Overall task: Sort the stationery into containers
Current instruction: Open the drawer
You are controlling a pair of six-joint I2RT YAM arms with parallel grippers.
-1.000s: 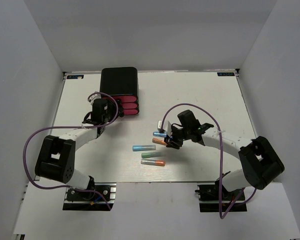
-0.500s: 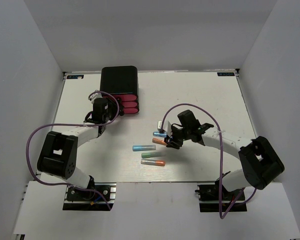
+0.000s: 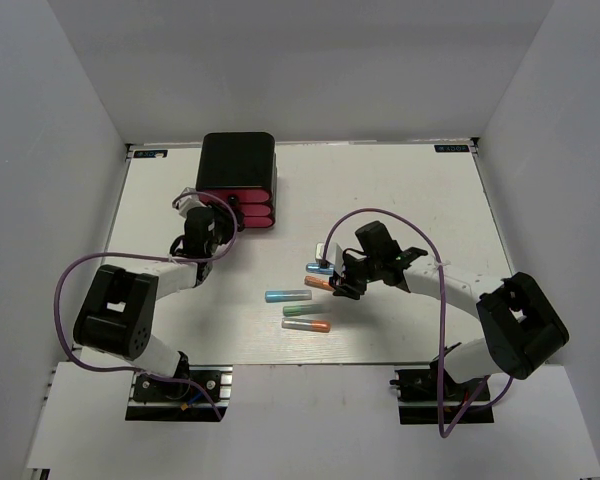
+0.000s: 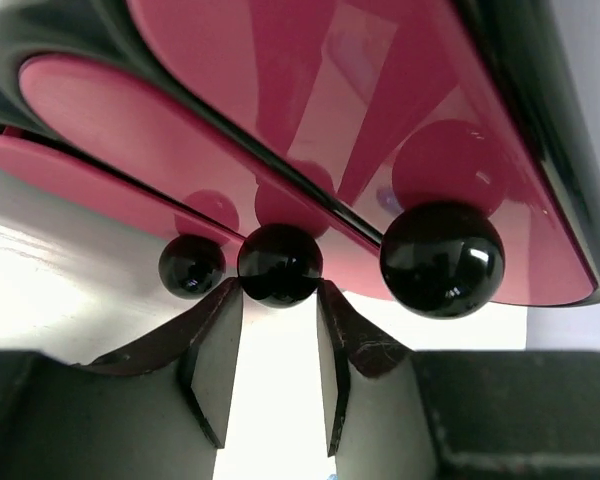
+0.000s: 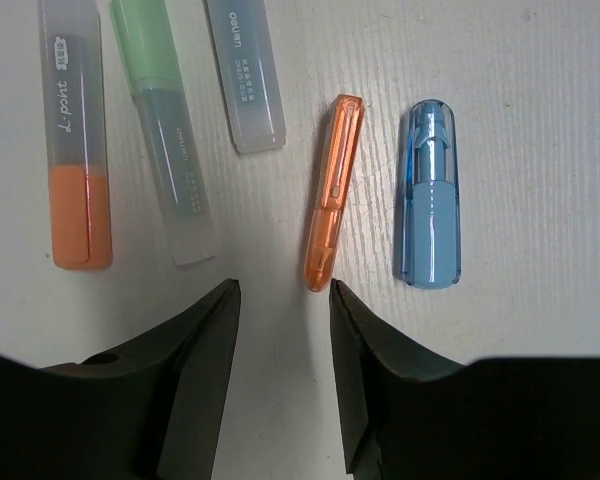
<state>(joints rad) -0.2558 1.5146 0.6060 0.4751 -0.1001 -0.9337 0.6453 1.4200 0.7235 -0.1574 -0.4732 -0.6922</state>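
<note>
The black box (image 3: 238, 160) with three pink drawers stands at the back left. In the left wrist view its drawer fronts (image 4: 310, 90) fill the upper part of the frame. My left gripper (image 3: 218, 212) is open, and its fingertips (image 4: 230, 300) sit on either side of the middle black knob (image 4: 280, 264), at its near edge. My right gripper (image 3: 344, 283) is open and empty, low over the table, its jaws just short of the orange stick (image 5: 332, 195). The blue stick (image 5: 429, 195) lies beside it. The light blue (image 3: 288, 296), green (image 3: 302, 310) and grey orange-tipped (image 3: 306, 325) sticks lie to the left.
White walls close in the white table (image 3: 400, 190) on three sides. Purple cables loop off both arms.
My left gripper has shifted slightly at the drawer box and now sits at the middle knob. The right gripper and the sticks have not moved.
</note>
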